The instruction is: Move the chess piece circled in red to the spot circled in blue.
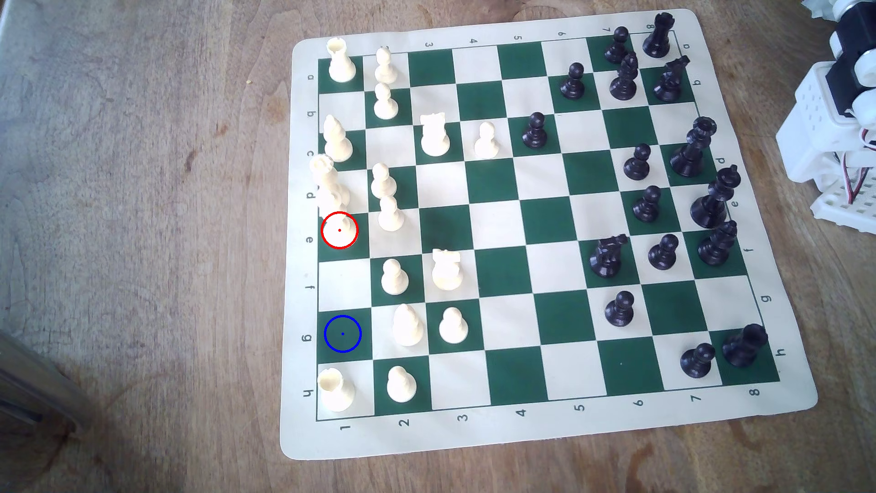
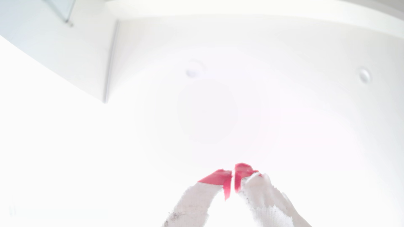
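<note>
Cream-white and tall, the chess piece (image 1: 338, 219) stands with its base inside the red ring on a green square at the exterior view's left edge of the board (image 1: 521, 429), just beside another tall cream piece (image 1: 327, 182). Two squares nearer the camera along that same rank lies the spot (image 1: 342, 333), bare, ringed in blue. Seen from the wrist, the gripper (image 2: 233, 174) has its red-tipped jaws nearly touching, nothing between them, against a washed-out white background, well away from the piece.
</note>
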You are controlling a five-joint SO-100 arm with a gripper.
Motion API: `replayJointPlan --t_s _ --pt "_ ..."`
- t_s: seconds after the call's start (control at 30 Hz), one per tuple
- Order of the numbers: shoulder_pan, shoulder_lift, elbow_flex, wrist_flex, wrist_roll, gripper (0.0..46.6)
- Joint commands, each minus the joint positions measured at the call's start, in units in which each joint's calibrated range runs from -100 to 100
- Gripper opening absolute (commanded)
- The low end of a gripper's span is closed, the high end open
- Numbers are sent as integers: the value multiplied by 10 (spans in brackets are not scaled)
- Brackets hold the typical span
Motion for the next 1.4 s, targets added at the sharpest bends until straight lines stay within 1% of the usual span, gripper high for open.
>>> replayJointPlan --t_s 0.0,0.1,0.13,0.17,0.2,0.23,0.27,0.3,0.33,0.37,0.4,0.43,0.5,0.57,0.6,0.7,0.73,0.77,0.8,0.83,0.87,0.9,0.97,1.0,1.03,1.1,1.13,1.17,1.23,1.37 --pt "-1 -2 7 78 1 2" --pt "-5 -2 7 222 0 2" --pt "-18 -2 7 279 1 2" --pt "-30 -1 6 381 5 2" --pt "-30 -1 6 437 30 2" --pt "-30 -1 6 493 71 2" --pt "-30 -1 6 537 78 2" --pt "-44 -1 2 635 67 8" --pt "-50 -1 -5 685 63 5" --pt "-55 -1 -16 740 55 2" --pt "-59 -1 -44 815 42 2" --pt "-73 3 -113 972 19 7" --pt "-87 40 -157 1036 16 20" --pt "-101 99 -210 1098 12 63" --pt "-109 174 -268 1144 10 83" --pt "-107 332 -380 1195 -8 101" --pt "-89 441 -448 1191 -29 121" --pt "-78 486 -474 1189 -31 124" --pt "-66 528 -489 1172 -31 142" --pt "-64 574 -503 1149 -32 163" --pt "-64 617 -525 1146 -32 170" --pt "-71 693 -567 1135 -35 175" --pt "-76 754 -599 1113 -38 181" --pt "-76 785 -624 1110 -42 174" --pt "-76 838 -669 1110 -47 141" --pt "-73 883 -710 1107 -53 134" --pt "-72 904 -724 1099 -55 141" --pt "-70 938 -743 1078 -57 179" --pt "-67 972 -757 1054 -57 212" --pt "-63 1035 -785 1006 -57 226"
